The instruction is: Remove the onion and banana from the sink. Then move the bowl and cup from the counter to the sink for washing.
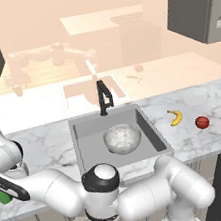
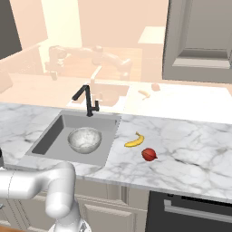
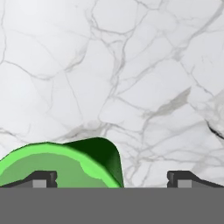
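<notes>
The grey speckled bowl (image 1: 122,138) (image 2: 84,139) sits inside the sink (image 1: 85,131) (image 2: 50,136). On the marble counter (image 1: 47,143) just right of the basin, the yellow banana (image 1: 175,117) (image 2: 135,141) lies with the red onion (image 1: 202,122) (image 2: 149,154) beside it. At the far left counter edge the green cup (image 1: 0,196) peeks from under my arm. In the hand view my gripper (image 3: 113,179) is open just above the cup (image 3: 65,162). The left fingertip is over the cup's mouth, and the right one over bare marble (image 3: 131,65).
A black faucet (image 1: 103,97) (image 2: 87,100) stands behind the sink. A dark appliance front (image 2: 190,210) is set under the counter at the right. Grey wall cabinets (image 2: 199,41) hang above.
</notes>
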Tool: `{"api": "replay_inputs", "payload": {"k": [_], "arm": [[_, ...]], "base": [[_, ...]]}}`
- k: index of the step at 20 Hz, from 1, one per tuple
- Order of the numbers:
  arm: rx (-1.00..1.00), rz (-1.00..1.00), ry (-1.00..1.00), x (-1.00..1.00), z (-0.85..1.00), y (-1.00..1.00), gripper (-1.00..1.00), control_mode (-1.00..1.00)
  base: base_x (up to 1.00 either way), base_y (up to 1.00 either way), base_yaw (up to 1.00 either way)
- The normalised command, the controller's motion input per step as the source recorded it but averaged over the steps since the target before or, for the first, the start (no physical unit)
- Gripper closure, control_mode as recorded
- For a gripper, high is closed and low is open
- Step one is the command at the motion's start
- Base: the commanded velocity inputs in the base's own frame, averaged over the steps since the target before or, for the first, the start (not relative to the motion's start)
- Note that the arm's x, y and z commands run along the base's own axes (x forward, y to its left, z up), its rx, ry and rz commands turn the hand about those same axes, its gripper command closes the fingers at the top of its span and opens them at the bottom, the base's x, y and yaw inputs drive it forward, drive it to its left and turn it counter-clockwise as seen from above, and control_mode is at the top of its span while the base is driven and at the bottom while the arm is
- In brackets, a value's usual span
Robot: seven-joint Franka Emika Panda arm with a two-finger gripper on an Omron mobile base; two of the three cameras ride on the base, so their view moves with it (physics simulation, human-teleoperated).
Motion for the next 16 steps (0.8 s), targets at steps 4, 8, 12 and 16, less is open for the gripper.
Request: {"api": "replay_inputs", "payload": {"k": [4,8,12,16], "arm": [[-0.01,0.0,0.0,-0.08,-0.11,0.0,1.0,-1.0],[-0.01,-0.02,0.01,-0.05,-0.1,0.01,1.0,-1.0],[-0.01,-0.06,0.0,-0.08,0.0,-0.03,1.0,-1.0],[0.0,-0.08,0.0,-0.08,0.06,-0.09,1.0,-1.0]], "base": [[0.0,0.0,0.0],[0.0,0.0,0.0],[0.0,0.0,0.0],[0.0,0.0,0.0]]}}
